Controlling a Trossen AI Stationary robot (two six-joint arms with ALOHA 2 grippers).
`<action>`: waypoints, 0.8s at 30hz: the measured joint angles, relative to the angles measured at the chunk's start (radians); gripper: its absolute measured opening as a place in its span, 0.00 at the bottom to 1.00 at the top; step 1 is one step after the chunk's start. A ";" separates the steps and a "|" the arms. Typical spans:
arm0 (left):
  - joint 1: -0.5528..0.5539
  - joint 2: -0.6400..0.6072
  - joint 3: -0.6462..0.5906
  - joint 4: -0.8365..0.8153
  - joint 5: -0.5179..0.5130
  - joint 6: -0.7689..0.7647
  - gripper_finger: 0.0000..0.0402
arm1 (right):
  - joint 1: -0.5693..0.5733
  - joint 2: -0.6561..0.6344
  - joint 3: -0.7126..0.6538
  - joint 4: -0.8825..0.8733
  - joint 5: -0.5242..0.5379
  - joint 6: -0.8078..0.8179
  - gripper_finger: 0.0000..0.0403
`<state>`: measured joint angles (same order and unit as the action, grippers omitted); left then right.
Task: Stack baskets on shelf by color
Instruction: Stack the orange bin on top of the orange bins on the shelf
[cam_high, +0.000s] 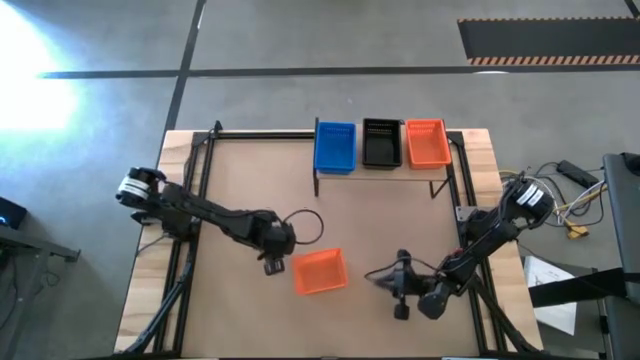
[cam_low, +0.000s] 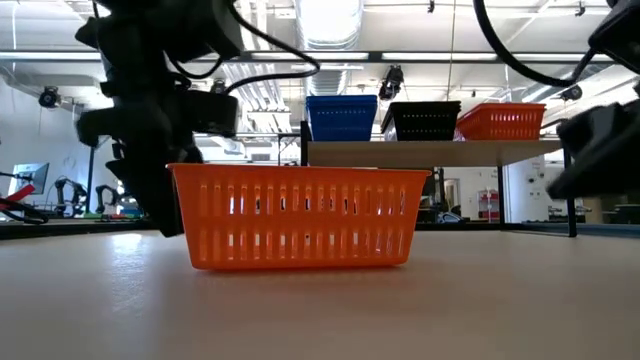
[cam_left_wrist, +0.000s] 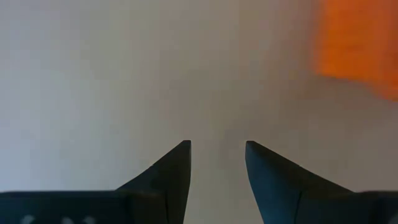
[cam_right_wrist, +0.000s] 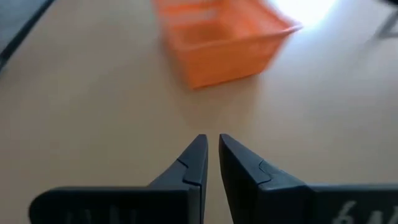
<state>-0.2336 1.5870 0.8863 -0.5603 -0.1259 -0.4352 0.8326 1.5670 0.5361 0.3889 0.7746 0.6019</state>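
Observation:
One orange basket (cam_high: 320, 271) (cam_low: 300, 215) stands upright on its base on the tabletop, between the two arms. On the shelf (cam_high: 385, 170) (cam_low: 430, 152) at the far edge, a blue basket (cam_high: 335, 147), a black basket (cam_high: 380, 143) and an orange basket (cam_high: 428, 143) stand side by side. My left gripper (cam_high: 272, 263) (cam_left_wrist: 217, 146) hangs just left of the table's orange basket (cam_left_wrist: 360, 50), pointing down, open and empty. My right gripper (cam_high: 388, 278) (cam_right_wrist: 212, 138) is right of that basket (cam_right_wrist: 217, 43), low over the table, pointing at it, with its fingers almost together and nothing between them.
Black metal frame rails (cam_high: 190, 200) run along the table's left and right sides, and the shelf's thin legs (cam_high: 318, 185) stand on the far part. Bare tabletop (cam_high: 370, 220) lies between the shelf and the orange basket. A cable loop (cam_high: 310, 222) hangs off the left arm.

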 joint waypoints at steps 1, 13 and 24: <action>-0.007 0.009 0.002 0.023 0.025 0.005 0.34 | 0.000 0.026 0.016 0.010 -0.027 -0.008 0.08; -0.105 0.041 0.011 0.192 0.054 -0.056 0.34 | -0.020 0.396 0.320 0.123 -0.042 -0.199 0.08; -0.182 0.071 0.003 0.409 -0.025 -0.136 0.34 | -0.144 0.336 0.314 0.055 -0.010 -0.252 0.08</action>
<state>-0.4157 1.6577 0.8898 -0.1517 -0.1508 -0.5713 0.6887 1.9032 0.8505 0.4442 0.7650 0.3497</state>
